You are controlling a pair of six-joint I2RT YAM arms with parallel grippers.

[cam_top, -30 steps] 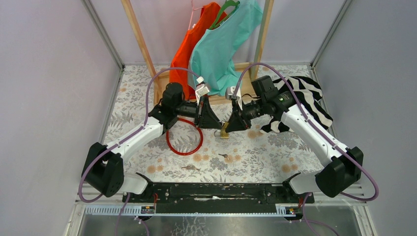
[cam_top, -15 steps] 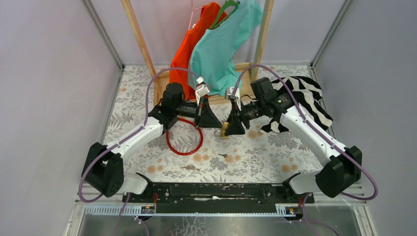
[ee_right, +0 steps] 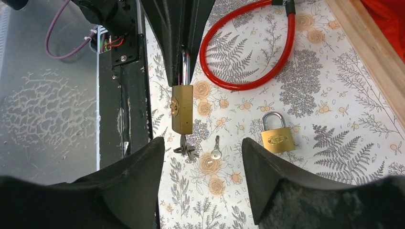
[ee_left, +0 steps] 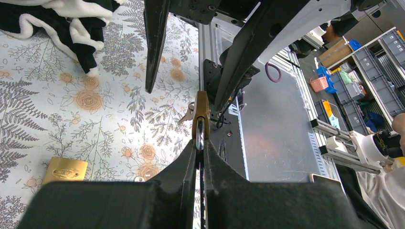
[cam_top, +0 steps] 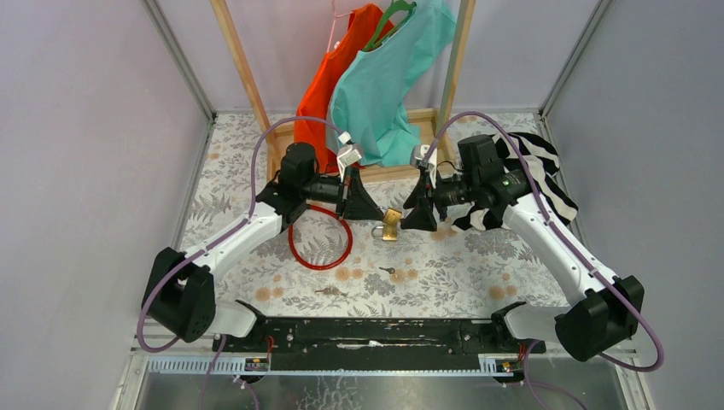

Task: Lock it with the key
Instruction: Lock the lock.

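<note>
While left gripper [ee_left: 199,143] clamps the padlock [ee_right: 182,109] by its shackle, right gripper [ee_right: 203,141] gapes empty beside it; guessing it grabs the key [ee_right: 216,151] in the padlock next.

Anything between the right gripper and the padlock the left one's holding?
Yes, a key. The right gripper, open, faces the bottom of the padlock, which is held by its shackle in the shut left gripper, with the padlock's key sticking out between. A second padlock lies below, off that line.
</note>
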